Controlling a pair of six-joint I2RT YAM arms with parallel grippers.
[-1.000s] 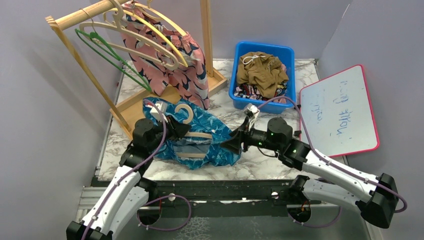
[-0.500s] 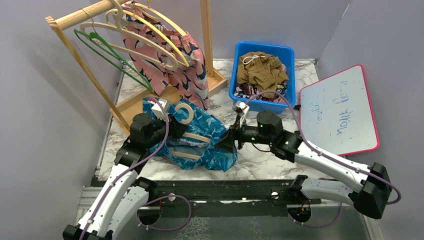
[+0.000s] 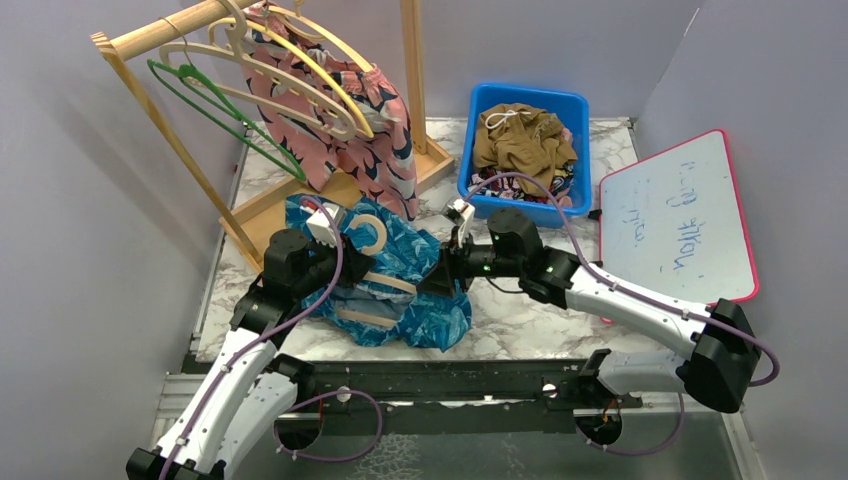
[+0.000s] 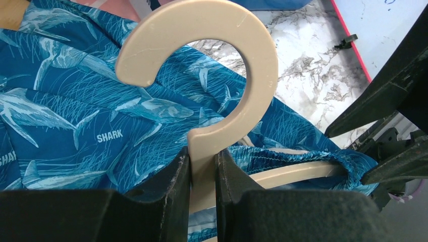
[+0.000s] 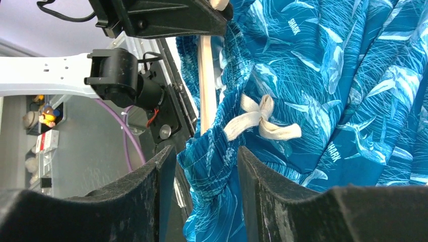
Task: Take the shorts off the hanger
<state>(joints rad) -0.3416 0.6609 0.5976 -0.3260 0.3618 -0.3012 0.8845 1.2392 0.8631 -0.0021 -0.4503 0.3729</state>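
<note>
- Nearest edge: both arm bases sit on a black rail [image 3: 440,385]; the arms reach in over the marble table [image 3: 530,320] and meet at its middle.
- Left gripper [image 4: 202,166]: jaws clamped on the neck of a beige hanger [image 4: 222,75], just below the hook, which stands upright and open to the left.
- Teal shorts [image 3: 420,290]: bunched on the table between the two grippers, with the waistband threaded over the hanger's arm [image 4: 298,171].
- Right gripper [image 5: 204,159]: jaws stand apart, the elastic waistband fills the gap; cannot tell whether the pads press on it.
- In the way: the left gripper's fingers and the hanger bar lie directly across from the right gripper; a white drawstring bow [image 5: 262,121] sits just beyond its fingertips.
- Behind the teal shorts: the wooden rack's base board [image 3: 270,205], touching or just beside the cloth.
- On the rack rail [image 3: 170,30]: pink shorts [image 3: 370,150] with navy-white blotches on a pale hanger, hem near the teal shorts; a bare green hanger [image 3: 215,105] and bare pale hangers [image 3: 300,85] alongside.
- Far right: blue bin [image 3: 580,110] holding olive-brown shorts [image 3: 525,145] over printed cloth [image 3: 490,183].
- Right wall: pink-edged whiteboard [image 3: 680,220], leaning.
- Writing: "SHARK" [image 4: 109,136] repeats on the teal print; the whiteboard's blue scrawl is unreadable.
</note>
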